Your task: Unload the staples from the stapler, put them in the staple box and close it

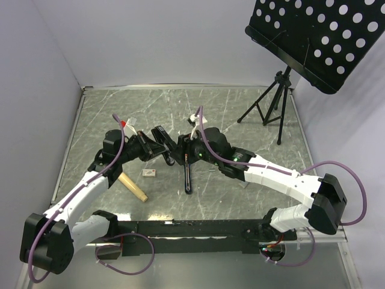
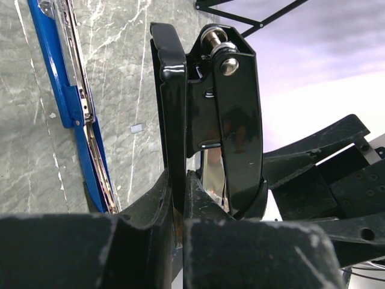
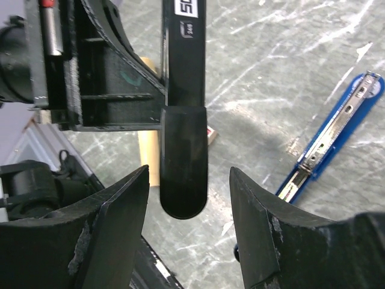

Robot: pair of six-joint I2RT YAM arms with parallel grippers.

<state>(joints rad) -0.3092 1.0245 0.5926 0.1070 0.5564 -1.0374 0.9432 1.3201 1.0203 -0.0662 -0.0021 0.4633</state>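
A black stapler (image 1: 161, 139) is held up over the table, swung open. Its long arm (image 1: 187, 176) points toward the near edge. My left gripper (image 1: 146, 148) is shut on one of its upright black parts (image 2: 173, 102) in the left wrist view, fingers (image 2: 144, 211) pressed on both sides. My right gripper (image 3: 187, 170) is open, and the rounded end of the stapler's arm (image 3: 183, 180) hangs between its fingers, touching neither. A tiny silvery strip (image 2: 137, 127), perhaps staples, lies on the table beside an open blue stapler (image 2: 75, 108).
The blue stapler (image 3: 331, 138) lies open on the marble table (image 1: 252, 114). A small tan-and-white box (image 1: 149, 173) and a wooden-handled hammer (image 1: 133, 187) lie near the left arm. A black music stand (image 1: 274, 102) stands at the back right.
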